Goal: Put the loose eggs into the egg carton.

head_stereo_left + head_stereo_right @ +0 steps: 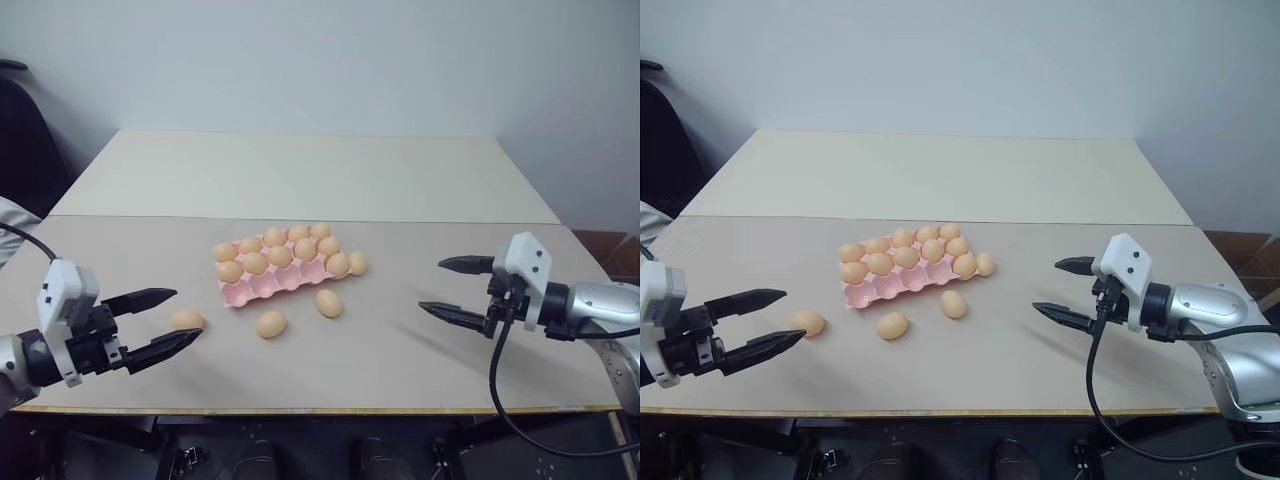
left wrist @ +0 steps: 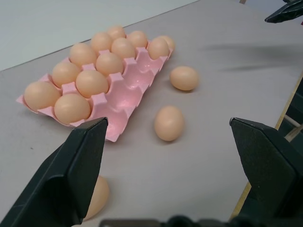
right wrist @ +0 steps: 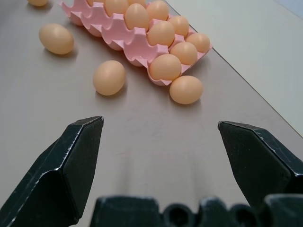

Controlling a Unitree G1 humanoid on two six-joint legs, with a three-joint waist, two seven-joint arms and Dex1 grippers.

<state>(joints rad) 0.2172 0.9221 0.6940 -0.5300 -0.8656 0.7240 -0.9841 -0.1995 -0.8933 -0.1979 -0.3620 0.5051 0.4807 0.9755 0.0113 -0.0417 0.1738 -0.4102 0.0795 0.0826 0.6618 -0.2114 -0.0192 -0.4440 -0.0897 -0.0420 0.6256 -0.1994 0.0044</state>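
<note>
Here, left claw [image 1: 183, 318]: spread wide, empty, above the tabletop [image 1: 400, 340].
Right claw [image 1: 436, 287]: spread wide, empty.
Egg carton [image 1: 262, 287]: long axis slanted across mid-tabletop.
Loose eggs [image 1: 271, 324]: near its front edge.

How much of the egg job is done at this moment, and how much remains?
Done: the carton holds eggs in its two far rows; the near row is mostly empty. In hand: nothing; the left gripper and right gripper are open and empty. Left: four loose eggs on the table, one by the left gripper, two before the carton, one at its right end.
</note>
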